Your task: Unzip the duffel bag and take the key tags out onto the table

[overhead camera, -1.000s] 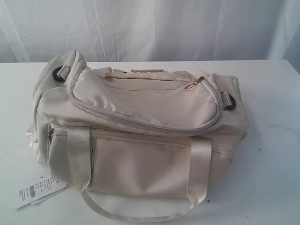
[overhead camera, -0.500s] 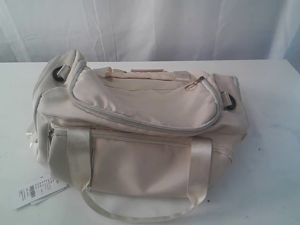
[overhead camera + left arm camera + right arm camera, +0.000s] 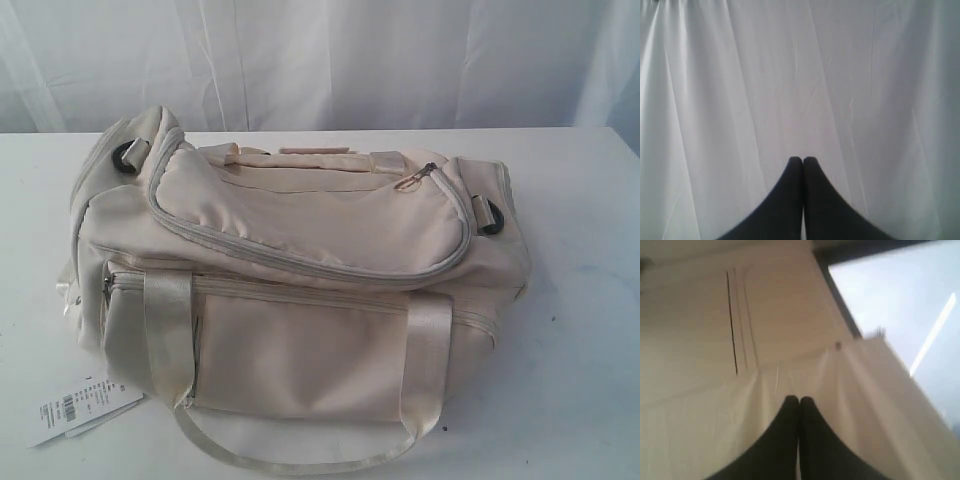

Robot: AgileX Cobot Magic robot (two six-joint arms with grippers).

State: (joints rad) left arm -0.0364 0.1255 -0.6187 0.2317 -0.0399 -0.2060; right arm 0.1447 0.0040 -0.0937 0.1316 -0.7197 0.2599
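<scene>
The white counter (image 3: 585, 300) is carrying the whole scene, and the cream duffel bag (image 3: 300, 330) is lying across its middle, reaching almost to the near edge. A pale curtain (image 3: 790, 75) is hanging behind.

The bag is looking soft and slightly slumped. Its shiny strap handles (image 3: 168, 335) are draping down the front face, and the near one is looping onto the counter at six o'clock. Grey zipper trim (image 3: 300, 262) is curving around the top panel, closed all the way. A white paper barcode tag (image 3: 80, 408) is lying at the bag's seven o'clock. The small metal zipper pull (image 3: 416, 178) is sitting at about two o'clock on the top panel.

The key tags are not showing; they are presumably inside.

I judge that the unzipping step is not yet begun. Neither arm is appearing in the exterior view. The left claw (image 3: 803, 161) is pinched closed on nothing, facing the curtain. The right claw (image 3: 799, 400) is likewise closed and empty. The next move is calling for one claw to open, come down on that pull, and grip it.
</scene>
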